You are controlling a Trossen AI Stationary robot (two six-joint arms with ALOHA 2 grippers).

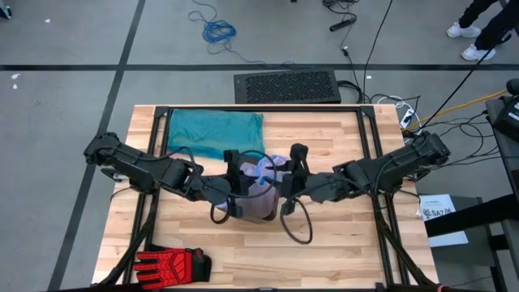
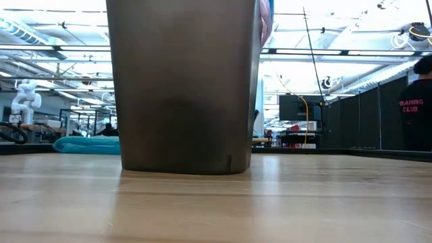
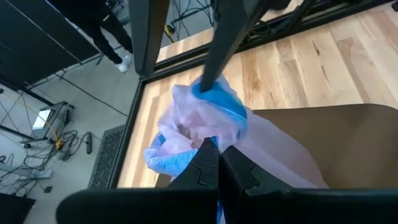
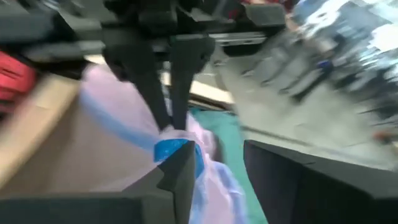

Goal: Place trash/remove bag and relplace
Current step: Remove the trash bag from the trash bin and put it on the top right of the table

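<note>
A tan-grey bin [image 2: 182,88] stands at the table's middle, lined with the pale lilac-pink bag [image 3: 205,124], whose top is gathered into a bunch with a blue rim. My left gripper [image 3: 218,163] is shut on that bunch above the bin. My right gripper [image 4: 217,171] faces it from the table's right, fingers apart, at the same bunch. A teal-green bag [image 1: 215,130] lies flat at the far left of the table. The trash is not in view. My left gripper pinches the gathered top of the bag [image 3: 199,146] between its two fingers, several layers bunched together, coming from the table's left and slanting down. The bunch stands above the bin's rim while the rest of the bag stays in the bin. My right gripper has one fingertip [image 3: 208,78] against the blue rim [image 3: 217,99] of the bunch, coming from the table's right. Its other finger [image 4: 280,177] stands clear to the side.
A red-and-black glove [image 1: 170,264] lies at the near left corner. A black frame [image 1: 259,109] runs along the table's far edge and sides. Bare wood shows near and right of the bin. A person in dark clothes [image 2: 415,108] stands beyond the table.
</note>
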